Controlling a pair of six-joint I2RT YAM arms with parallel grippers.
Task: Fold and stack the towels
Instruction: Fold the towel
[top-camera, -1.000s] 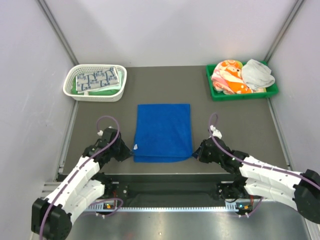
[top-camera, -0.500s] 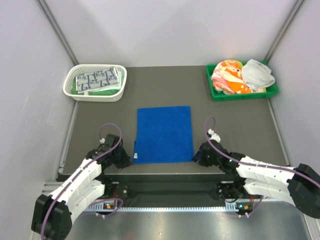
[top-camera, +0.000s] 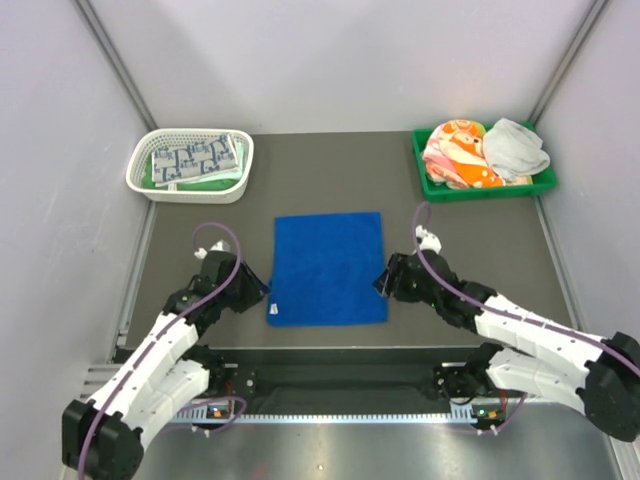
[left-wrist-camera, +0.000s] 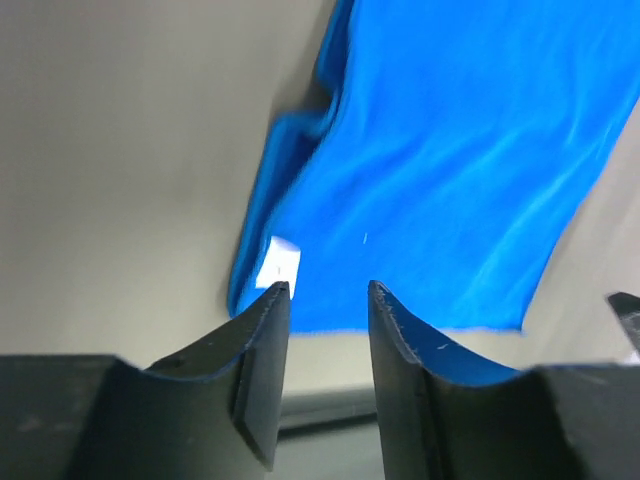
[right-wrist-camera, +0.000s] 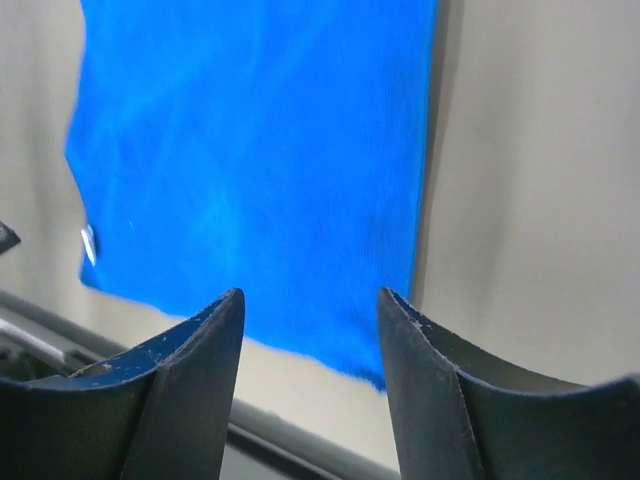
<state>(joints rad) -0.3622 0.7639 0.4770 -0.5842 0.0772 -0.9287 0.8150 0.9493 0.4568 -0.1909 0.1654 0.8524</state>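
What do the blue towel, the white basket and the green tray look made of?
Blue towel: soft matte cloth, perhaps microfibre; it lies limp with a rumpled edge and faint nap streaks. White basket: likely moulded plastic; regular lattice of holes in its walls, smooth rim. Green tray: seemingly rigid plastic; uniform colour, straight walls.

The dark table (top-camera: 330, 170) bears a blue towel (top-camera: 328, 267), apparently flat, a basket (top-camera: 190, 196), a tray (top-camera: 480, 190).
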